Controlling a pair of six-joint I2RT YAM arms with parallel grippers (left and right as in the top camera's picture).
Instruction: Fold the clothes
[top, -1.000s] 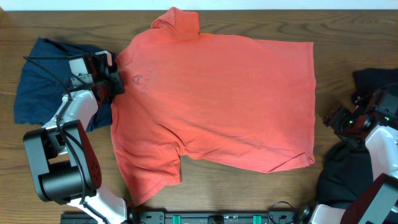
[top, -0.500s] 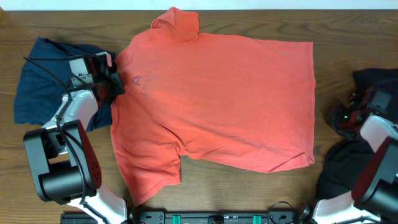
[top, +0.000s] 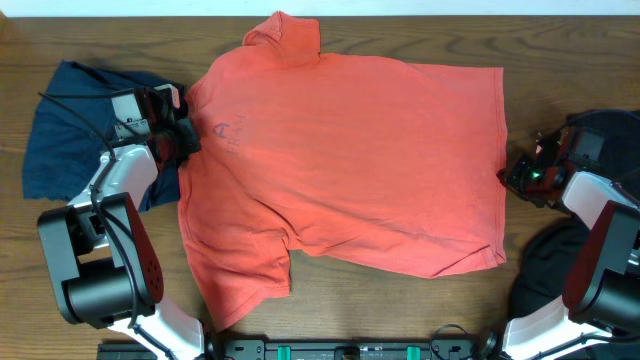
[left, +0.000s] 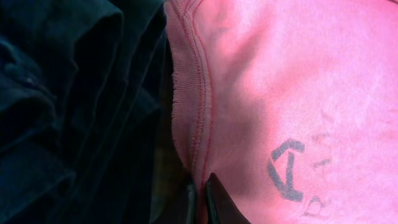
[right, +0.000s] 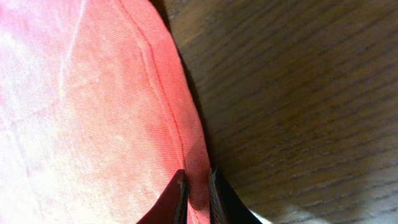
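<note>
Cut off: black garment (top: 540, 270), at right frame edge.
Left gripper (left: 198, 198): clenched on T-shirt (top: 350, 170) left edge.
Right gripper (right: 196, 185): pinched right hem; bare table (right: 298, 93) beside.

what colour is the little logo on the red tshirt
Faded dark grey. The small logo on the coral-red short-sleeved T-shirt shows best in the left wrist view.

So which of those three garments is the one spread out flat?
The coral-red T-shirt, opened out in the middle. The navy garment on the left and the black garment on the right both lie crumpled.
</note>
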